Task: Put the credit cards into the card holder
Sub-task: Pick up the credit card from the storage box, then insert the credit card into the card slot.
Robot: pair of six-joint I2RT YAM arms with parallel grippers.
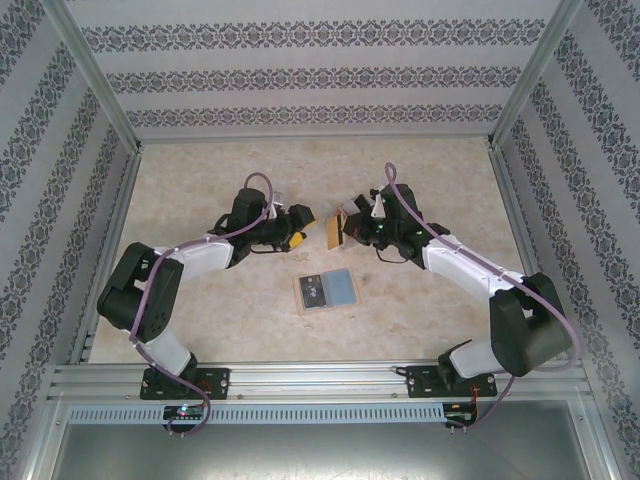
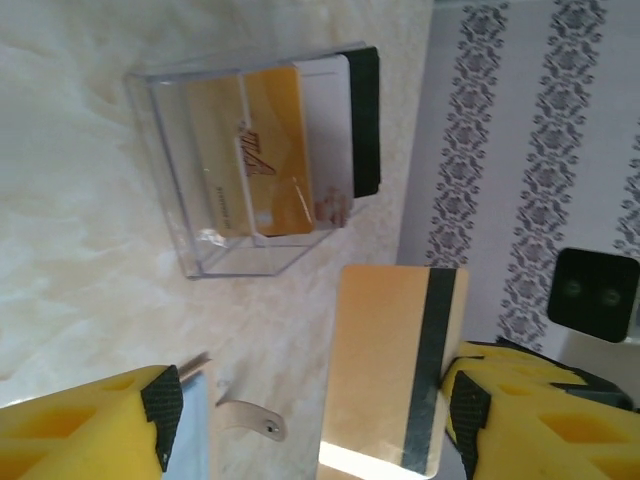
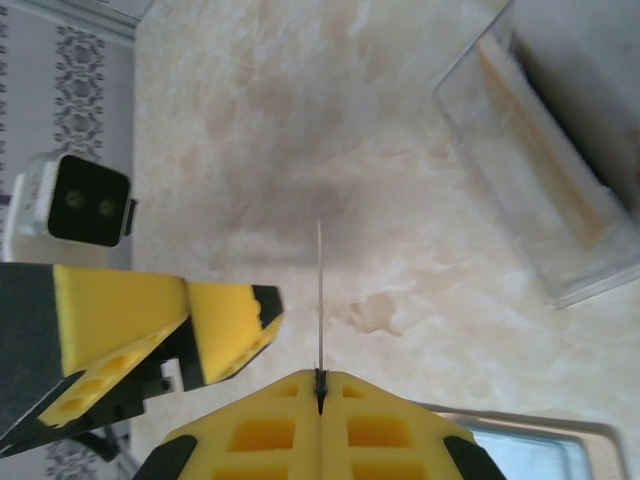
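The right tool [image 3: 320, 380] is clenched on an orange card [image 2: 385, 370], clear of the desk [image 1: 420, 180]; the left tool [image 2: 312, 405] hangs released just beside it; the card holder [image 1: 325, 290] lies open on the desk nearby; square the card to its pocket before lowering.

Beige marbled counter [image 1: 440, 170]. White walls [image 1: 300, 60] on three sides, grey floral stripe pattern. Aluminium posts [image 1: 95, 75] at back corners. Metal rail [image 1: 320, 378] along near edge. Even light.
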